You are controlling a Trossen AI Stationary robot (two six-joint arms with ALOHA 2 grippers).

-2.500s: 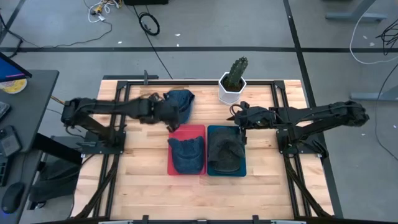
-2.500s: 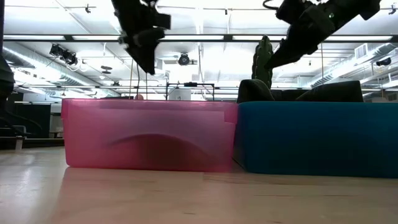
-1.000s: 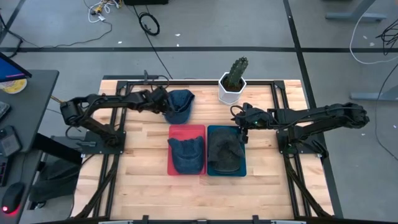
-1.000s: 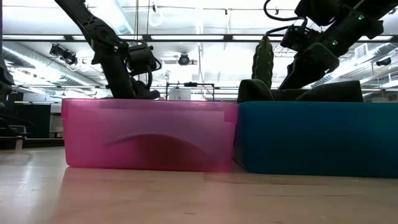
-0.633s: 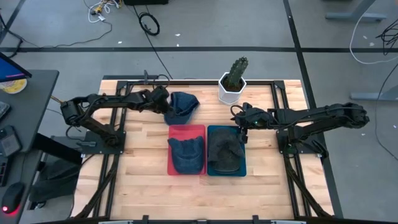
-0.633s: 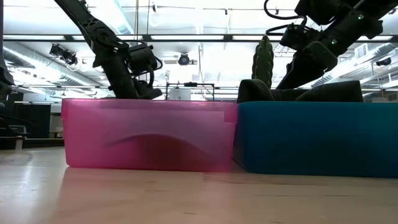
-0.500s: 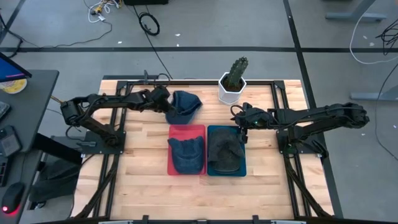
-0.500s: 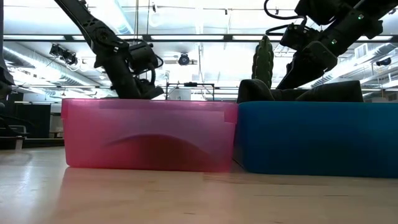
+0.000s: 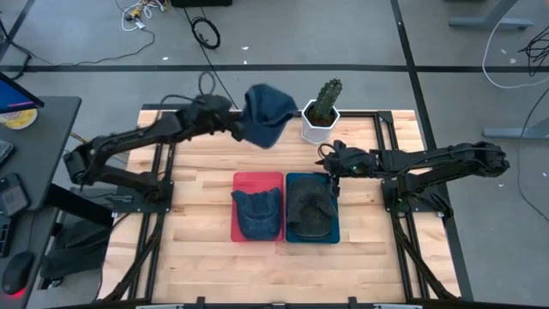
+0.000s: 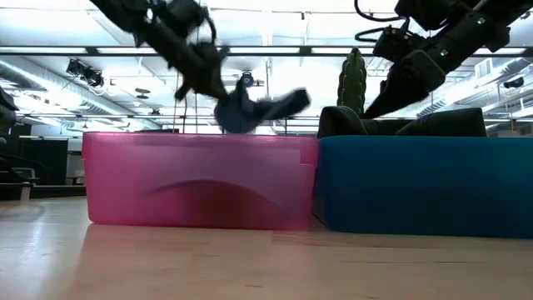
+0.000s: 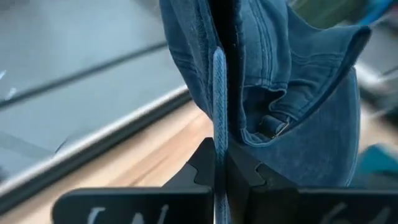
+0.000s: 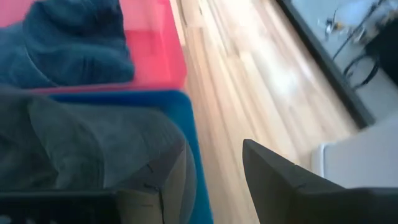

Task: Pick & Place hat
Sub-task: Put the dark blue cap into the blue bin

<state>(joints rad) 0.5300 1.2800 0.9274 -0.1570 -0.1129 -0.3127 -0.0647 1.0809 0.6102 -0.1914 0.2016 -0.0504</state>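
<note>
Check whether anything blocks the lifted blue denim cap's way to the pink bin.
Nothing visible does. The left gripper holds the blue denim cap above the table; the pink bin already holds another blue cap.

a blue denim hat hangs crumpled in the air above the table's far edge, beside a potted cactus.

The wooden counter carries a pink bin and a blue bin standing side by side and touching at its middle, pink to the left. A white pot holding a cactus stands near the far edge, beyond the blue bin. Black frame rails run along both sides.
</note>
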